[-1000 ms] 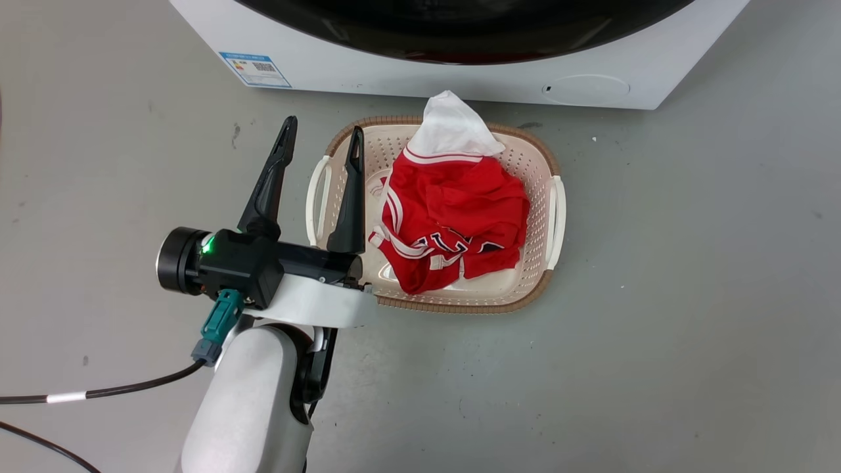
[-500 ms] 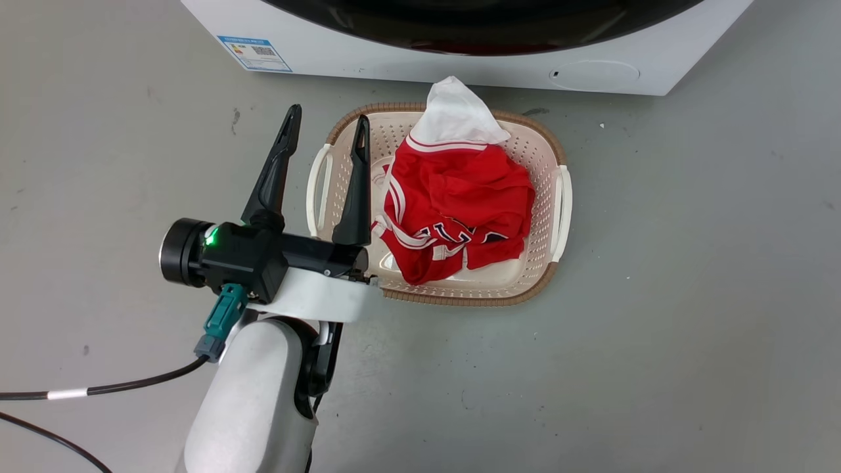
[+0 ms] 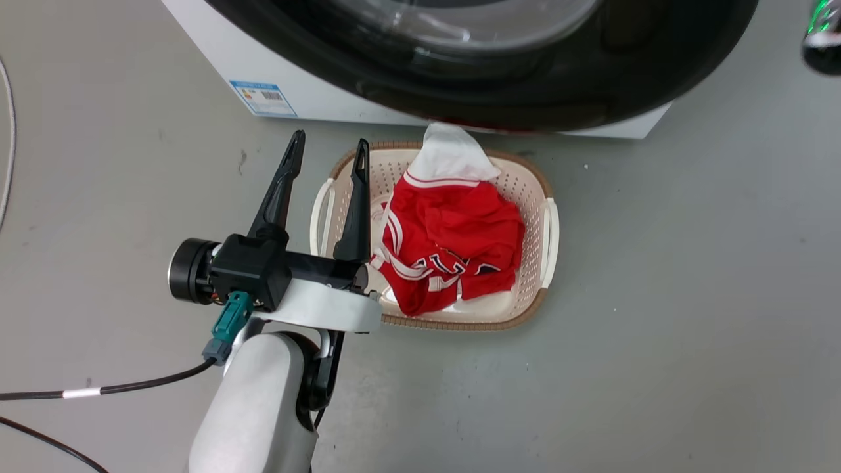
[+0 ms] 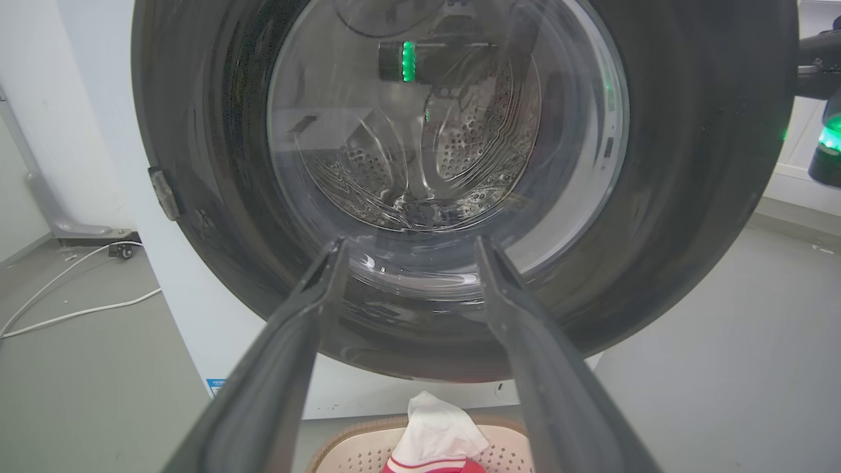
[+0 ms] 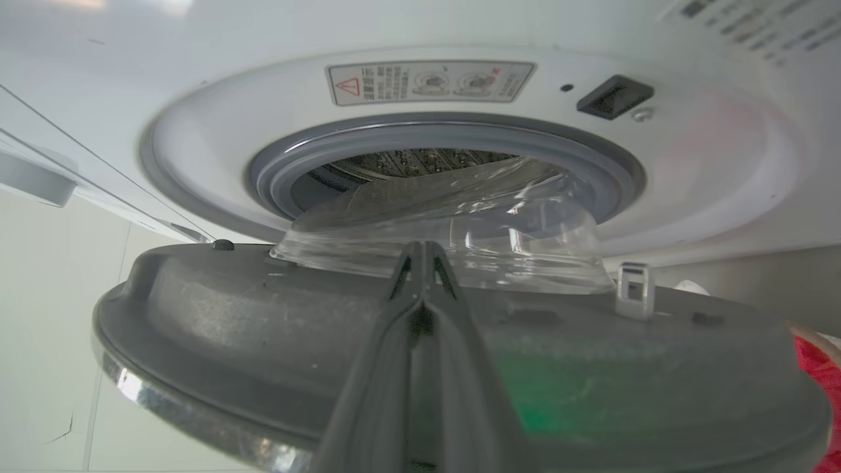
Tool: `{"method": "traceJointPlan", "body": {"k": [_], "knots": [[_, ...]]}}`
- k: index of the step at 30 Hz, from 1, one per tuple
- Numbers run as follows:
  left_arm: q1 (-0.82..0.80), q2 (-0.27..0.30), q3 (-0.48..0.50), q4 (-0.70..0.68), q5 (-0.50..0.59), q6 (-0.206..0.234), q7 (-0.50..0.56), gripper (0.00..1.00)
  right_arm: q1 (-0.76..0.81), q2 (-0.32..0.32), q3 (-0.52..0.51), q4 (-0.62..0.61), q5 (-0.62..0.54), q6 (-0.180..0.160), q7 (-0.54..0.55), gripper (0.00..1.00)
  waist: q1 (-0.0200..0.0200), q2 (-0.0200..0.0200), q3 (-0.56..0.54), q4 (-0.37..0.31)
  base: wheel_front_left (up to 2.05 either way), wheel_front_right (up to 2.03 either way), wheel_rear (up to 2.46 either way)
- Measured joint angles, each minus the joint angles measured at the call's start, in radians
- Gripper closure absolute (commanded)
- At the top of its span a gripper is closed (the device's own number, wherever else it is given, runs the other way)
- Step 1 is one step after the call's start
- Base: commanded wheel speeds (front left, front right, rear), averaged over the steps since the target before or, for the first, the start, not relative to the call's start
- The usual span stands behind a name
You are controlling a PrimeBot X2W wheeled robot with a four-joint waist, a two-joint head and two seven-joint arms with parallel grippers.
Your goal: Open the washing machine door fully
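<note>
Standing ajar from the white washer [image 3: 217, 59], the washing machine door [image 3: 525, 98] overhangs a beige basket [image 3: 550, 230] on the scuffed grey floor [image 3: 690, 341]. The left gripper [image 3: 327, 146] hangs spread above the basket's left rim. The right gripper [image 5: 424, 248], fingers pinched together, lies over the door's grey inner side.

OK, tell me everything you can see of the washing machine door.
The washing machine door is a round panel: a glossy black outer ring around a clear window showing the perforated steel drum. Its inner face looks matt grey, edged by a chrome rim, with a bulging clear glass bowl and a small metal latch hook. It stands partly open, swung away from the machine's front. The shut right gripper appears to rest against the inner face; the open left gripper is apart from it.
</note>
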Motion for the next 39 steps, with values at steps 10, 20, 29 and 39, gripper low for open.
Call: {"method": "traceJointPlan", "body": {"k": [10,20,29,39], "knots": [[0.05,0.0,0.004,0.038,0.003,-0.017,0.0,0.0,0.18,0.038,0.022,-0.088,0.027,0.0,0.043,1.0,0.0,0.0,-0.108,-0.01,0.0,0.0,0.0],[0.119,0.0,0.029,0.076,0.02,-0.044,0.0,0.0,0.351,0.095,0.063,-0.199,0.063,0.0,0.059,1.0,-0.0001,0.0,-0.21,-0.02,0.0,0.0,0.0],[0.141,0.0,0.031,0.094,0.026,-0.053,0.0,0.0,0.454,0.137,0.119,-0.313,0.096,0.0,0.047,1.0,-0.0002,0.0,-0.261,-0.024,0.0,0.0,0.0],[0.155,0.0,0.026,0.103,0.022,-0.052,0.0,0.0,0.53,0.174,0.201,-0.429,0.141,0.0,0.007,1.0,-0.0001,0.0,-0.287,-0.025,0.0,0.0,0.0]]}}
